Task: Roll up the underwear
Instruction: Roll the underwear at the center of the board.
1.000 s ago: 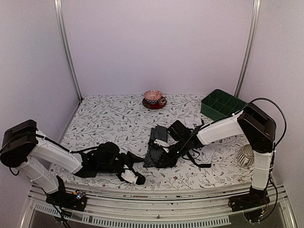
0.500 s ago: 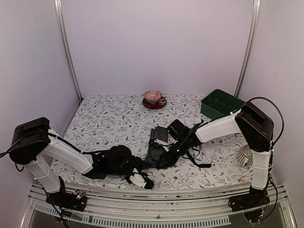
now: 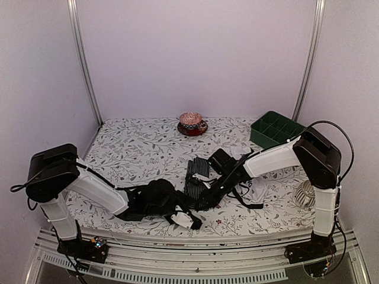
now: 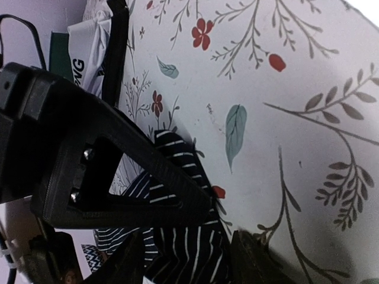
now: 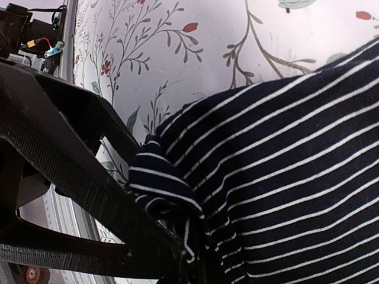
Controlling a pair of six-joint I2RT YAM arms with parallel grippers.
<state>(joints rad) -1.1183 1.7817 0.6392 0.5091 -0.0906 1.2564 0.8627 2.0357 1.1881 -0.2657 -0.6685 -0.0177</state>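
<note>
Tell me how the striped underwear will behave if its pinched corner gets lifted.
The striped underwear will probably be floppy: it bunches into soft folds where the right end effector pinches it. Likely light, being thin cloth. It should drag, not roll, lying flat on the table cover.

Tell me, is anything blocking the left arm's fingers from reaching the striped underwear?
Nothing visible does. The left fingers sit right at the striped underwear, with the right fingers close beside them. The right fingers pinch a fold of the same cloth.
</note>
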